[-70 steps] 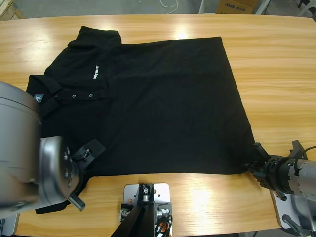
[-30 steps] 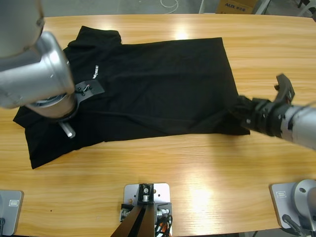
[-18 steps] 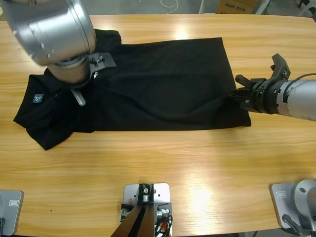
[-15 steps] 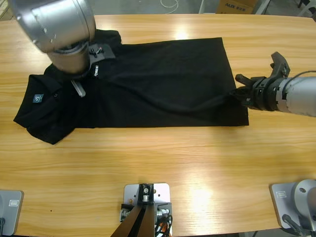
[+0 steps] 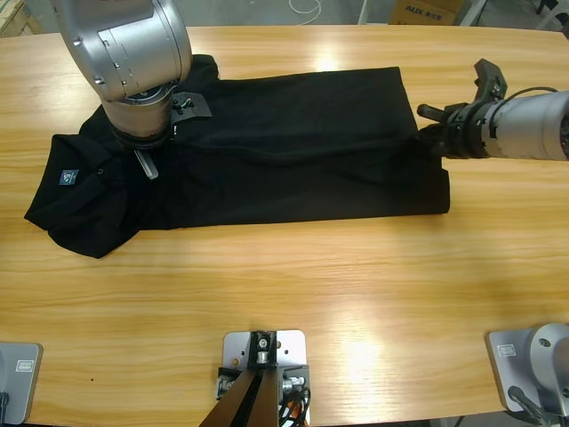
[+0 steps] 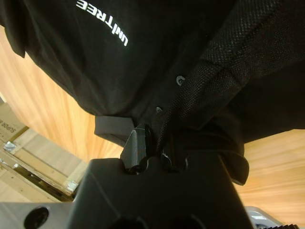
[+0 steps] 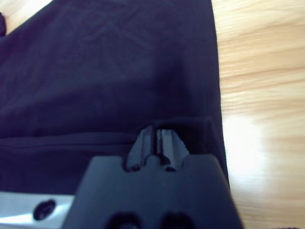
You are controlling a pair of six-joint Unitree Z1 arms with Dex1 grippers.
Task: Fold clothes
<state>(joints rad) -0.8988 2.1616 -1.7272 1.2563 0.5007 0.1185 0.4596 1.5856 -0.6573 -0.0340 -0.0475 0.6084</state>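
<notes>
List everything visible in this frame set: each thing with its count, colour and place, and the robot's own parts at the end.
polo shirt: one, black, lying across the far half of the table, lower half folded up over the upper; collar end toward the left, hem end toward the right.
neck label: one, teal, on the shirt's left end.
white lettering: one mark, on the shirt's chest, seen in the left wrist view.
table: one, light wood, under everything.
cardboard boxes: two, brown, beyond the table's far edge.
left hand: one, black, shut on the shirt fabric near the buttons.
right hand: one, black, shut on the shirt's right edge.
</notes>
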